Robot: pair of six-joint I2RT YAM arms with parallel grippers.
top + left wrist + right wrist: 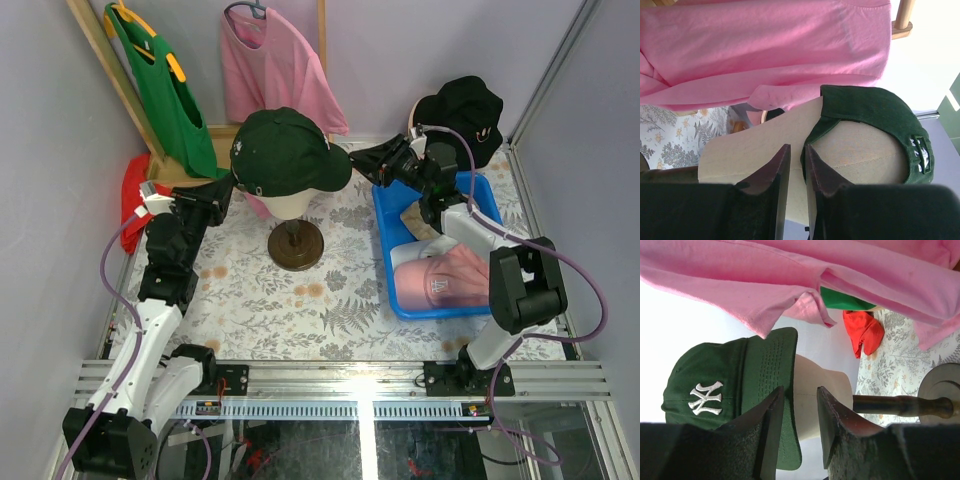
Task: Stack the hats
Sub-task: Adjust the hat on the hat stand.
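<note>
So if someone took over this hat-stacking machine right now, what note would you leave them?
Left gripper: jaws nearly together at the back rim of the green cap; grip unclear.
Right gripper: open, straddling its brim.
Done: green cap sits on the mannequin head.
Left: pink cap in the blue bin and black hat behind it, not yet stacked.

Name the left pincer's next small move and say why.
Probably close the left pincer on the dark green baseball cap's back rim and tug it down. It stands narrowly open beside that rim, and the cap rides high, leaving much of the cream mannequin head bare.
</note>
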